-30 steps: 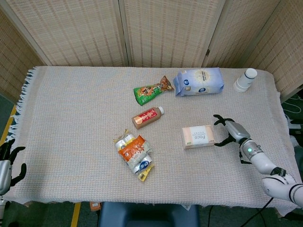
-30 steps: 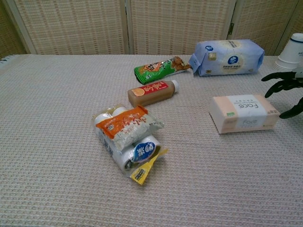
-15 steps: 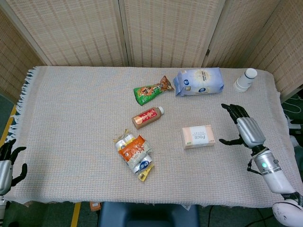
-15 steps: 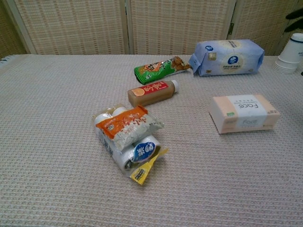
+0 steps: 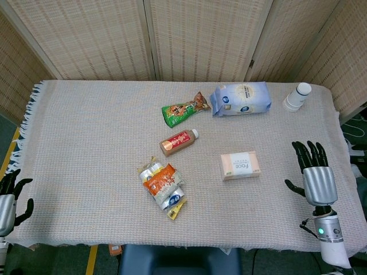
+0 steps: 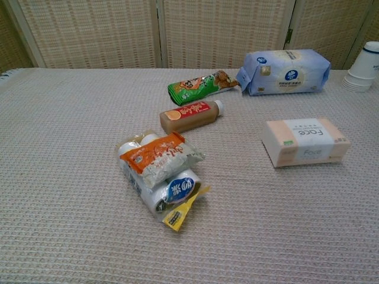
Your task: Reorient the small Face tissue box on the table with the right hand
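**Face tissue box left alone as the hand backs off**

Face tissue box (image 5: 240, 165) lies flat just below the blue tissue pack (image 5: 241, 99). Right hand (image 5: 316, 176) has pulled away from the box, fingers spread, holding nothing. The turning looks finished.

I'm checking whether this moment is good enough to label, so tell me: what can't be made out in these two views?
- Right hand: head view only; outside the chest view's frame.
- Left hand: head view only, cut off by the left edge.
- Paper cups: clipped by the chest view's right edge.
- Face tissue box: underside hidden against the table.
- Snack bundle: small print unreadable.
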